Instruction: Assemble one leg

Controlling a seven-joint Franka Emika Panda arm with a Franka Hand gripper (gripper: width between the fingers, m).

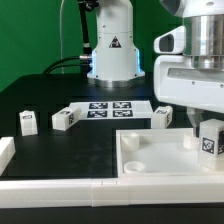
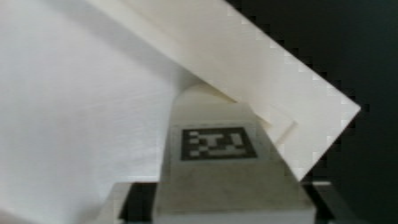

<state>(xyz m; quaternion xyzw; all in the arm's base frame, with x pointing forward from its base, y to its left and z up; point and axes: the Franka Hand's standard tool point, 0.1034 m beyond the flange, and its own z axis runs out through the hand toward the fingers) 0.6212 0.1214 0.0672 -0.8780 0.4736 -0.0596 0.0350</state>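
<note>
- Gripper sits low at the exterior view's right, over the near right part of the large white tray-like part. Its fingers are closed on the leg.
- The leg is held upright, tag face toward the exterior camera. Whether its base touches the tray part cannot be told from this view.
- Wrist view: the leg fills the lower middle, with its black-and-white tag plainly visible. Dark gripper fingers flank it on both sides, pressed to its flanks.
- Wrist view: beyond the leg lies the white surface of the tray-like part, with a raised angled wall running across. Black table shows past that wall.
- Exterior view: the tray-like part has a round socket near its left corner.
- Three further small white tagged blocks stand on the black table: one at far left, one near the marker board's left end, one at its right end.
- Marker board lies flat in front of the robot base.
- A white rail runs along the near edge, with a short white piece at the left edge.
</note>
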